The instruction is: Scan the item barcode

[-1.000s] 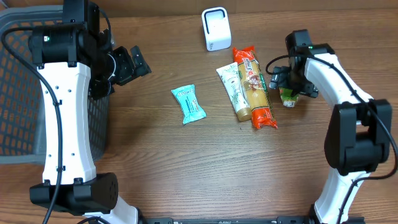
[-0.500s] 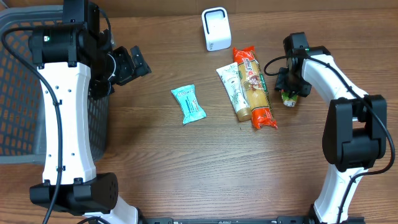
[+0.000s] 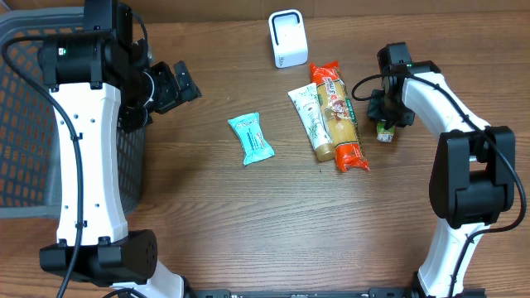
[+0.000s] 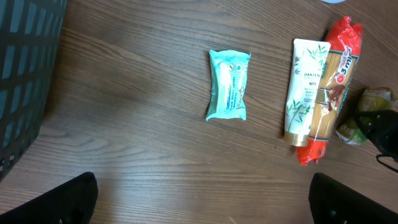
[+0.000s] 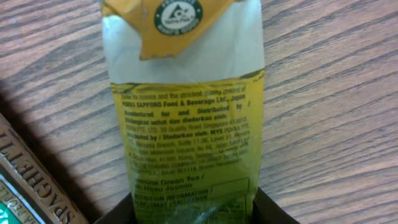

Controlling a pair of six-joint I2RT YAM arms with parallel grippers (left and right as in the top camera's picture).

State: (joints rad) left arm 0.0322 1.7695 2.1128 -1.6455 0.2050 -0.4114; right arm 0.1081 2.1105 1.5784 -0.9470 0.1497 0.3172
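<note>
Since a second ago, your right gripper (image 3: 387,114) has lowered a little onto the green tea bottle (image 3: 383,130) and its jaws have drawn in; nothing else on the table has moved.

Starting at your left, the dark mesh basket (image 3: 25,124) sits at the table edge, with the left arm raised beside it. Your left gripper (image 3: 184,85) hangs above bare wood with its jaws spread wide and nothing between them. In the left wrist view its fingers (image 4: 74,202) show only at the bottom corners.

Next comes the teal snack packet (image 3: 251,138), lying flat and well apart from everything else. Behind it and further right, the white scanner (image 3: 287,38) stands upright near the far edge.

Right of centre, the white Pantene tube (image 3: 313,122) and the spaghetti pack (image 3: 339,116) lie side by side, touching along their length.

Just beside the spaghetti, the green tea bottle lies on the wood, well apart from the scanner. In the right wrist view your dark fingers (image 5: 270,214) sit at both sides of it, and you are closing on the bottle near one end. Its printed label faces the camera; I cannot make out a barcode there.
</note>
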